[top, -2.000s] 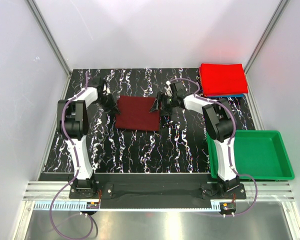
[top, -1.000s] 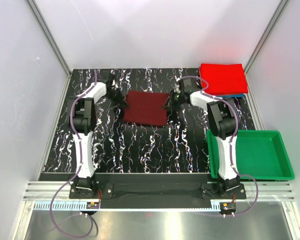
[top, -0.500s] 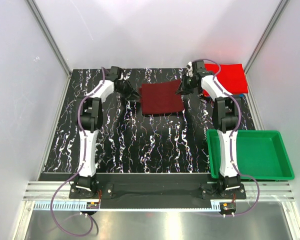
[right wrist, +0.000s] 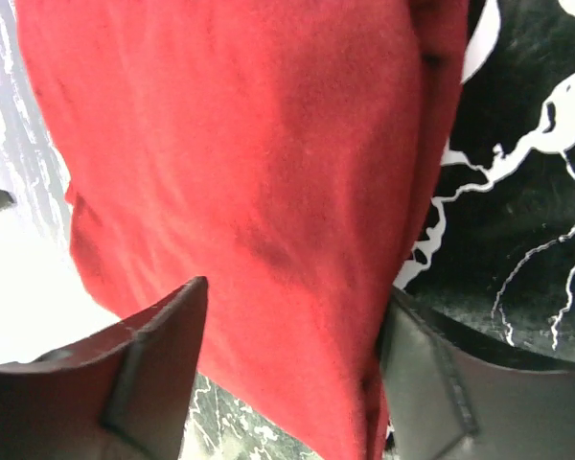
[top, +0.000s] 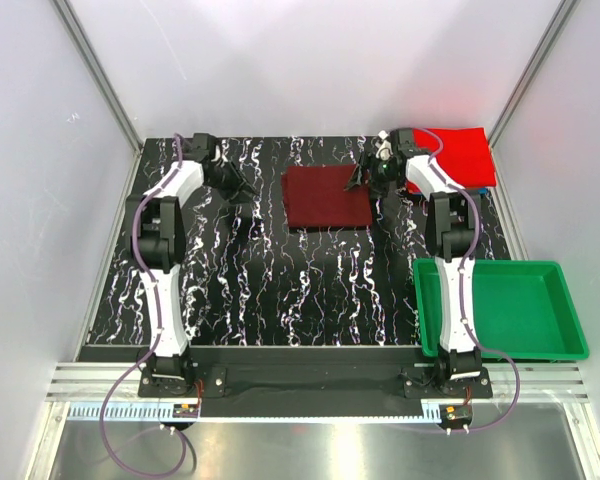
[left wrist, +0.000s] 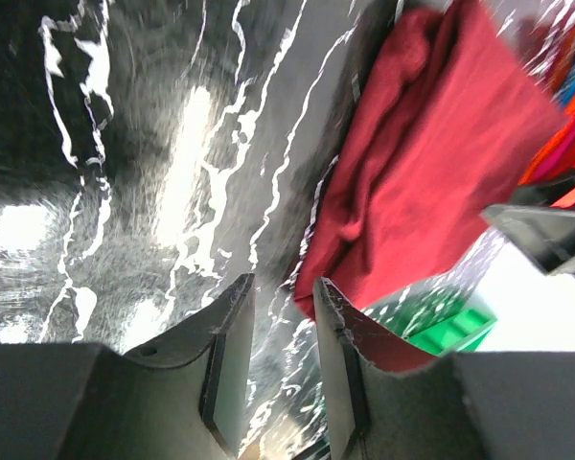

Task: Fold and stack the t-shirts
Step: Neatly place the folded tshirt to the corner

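The dark maroon t-shirt (top: pixel 327 196) lies folded into a flat rectangle at the back middle of the black marbled table (top: pixel 280 280). My left gripper (top: pixel 242 185) stands a short way off its left edge. It is open and nothing is between its jaws (left wrist: pixel 282 287); the maroon cloth (left wrist: pixel 412 172) lies beyond them. My right gripper (top: pixel 363 180) is at the shirt's right edge, jaws spread wide (right wrist: pixel 295 289), with the cloth (right wrist: pixel 249 172) lying under and between them, not pinched. The bright red t-shirt (top: pixel 455 155) sits folded at the back right corner.
A green plastic tray (top: pixel 500 265) stands at the near right beside the right arm's base. White enclosure walls close in the table at the back and on both sides. The right arm stretches over the strip between the maroon shirt and the red one.
The maroon shirt was slid from the table's centre toward the back right. Both grippers then opened and let it go, and the left one drew back to the left.
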